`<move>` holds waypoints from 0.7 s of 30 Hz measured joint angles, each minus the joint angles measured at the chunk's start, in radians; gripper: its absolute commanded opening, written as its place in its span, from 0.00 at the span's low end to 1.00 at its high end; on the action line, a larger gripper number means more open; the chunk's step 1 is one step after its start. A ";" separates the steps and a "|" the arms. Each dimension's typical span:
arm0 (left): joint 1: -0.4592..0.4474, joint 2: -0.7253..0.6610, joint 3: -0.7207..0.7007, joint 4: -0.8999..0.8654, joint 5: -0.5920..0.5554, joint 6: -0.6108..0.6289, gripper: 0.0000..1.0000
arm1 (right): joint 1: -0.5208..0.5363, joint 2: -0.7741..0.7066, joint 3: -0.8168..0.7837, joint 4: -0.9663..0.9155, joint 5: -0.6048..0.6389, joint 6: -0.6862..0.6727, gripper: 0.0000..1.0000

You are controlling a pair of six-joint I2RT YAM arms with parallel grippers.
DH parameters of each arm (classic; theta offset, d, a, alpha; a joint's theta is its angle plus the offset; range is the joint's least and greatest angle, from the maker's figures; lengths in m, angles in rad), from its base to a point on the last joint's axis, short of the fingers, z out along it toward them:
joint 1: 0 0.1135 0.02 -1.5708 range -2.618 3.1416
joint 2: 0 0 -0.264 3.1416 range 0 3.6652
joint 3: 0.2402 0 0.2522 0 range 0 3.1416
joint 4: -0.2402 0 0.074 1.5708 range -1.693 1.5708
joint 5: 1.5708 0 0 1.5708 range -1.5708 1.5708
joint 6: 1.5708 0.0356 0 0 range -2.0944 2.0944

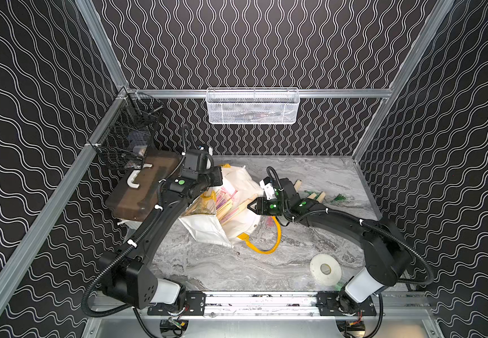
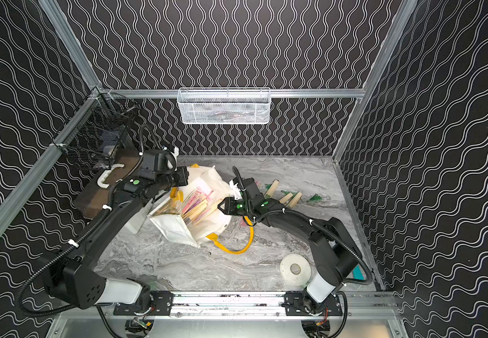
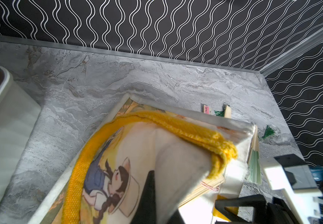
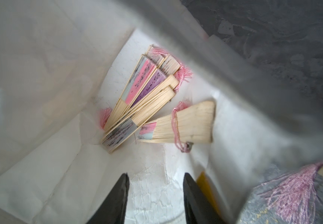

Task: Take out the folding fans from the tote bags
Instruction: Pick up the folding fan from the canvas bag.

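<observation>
Several folding fans [image 4: 137,97] are seen piled deep inside the tote bag [image 1: 207,231], which is slumped at the middle of the table [image 1: 222,269]. They are judged light and stiff along the bamboo ribs, with fragile paper and tassels that may snag. Hold is best taken across the bare ribs of the nearest fan [image 4: 180,126], which lies apart from the pile. The right pincer [image 4: 155,175] is held spread and empty inside the bag's mouth, entered from three o'clock. The left pincer [image 3: 152,180] is pressed together, seemingly on the bag's fabric at ten o'clock. Other loose fans [image 1: 314,196] are laid on the table at two o'clock.
</observation>
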 measured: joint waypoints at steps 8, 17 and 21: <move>0.000 0.002 -0.008 0.024 0.043 -0.019 0.00 | 0.000 0.113 0.022 0.118 0.090 0.073 0.51; -0.001 0.001 -0.015 0.030 0.066 -0.023 0.00 | 0.001 0.192 0.036 0.276 0.134 0.148 0.43; -0.001 0.001 -0.019 0.036 0.073 -0.024 0.00 | 0.002 0.220 0.061 0.311 0.150 0.176 0.41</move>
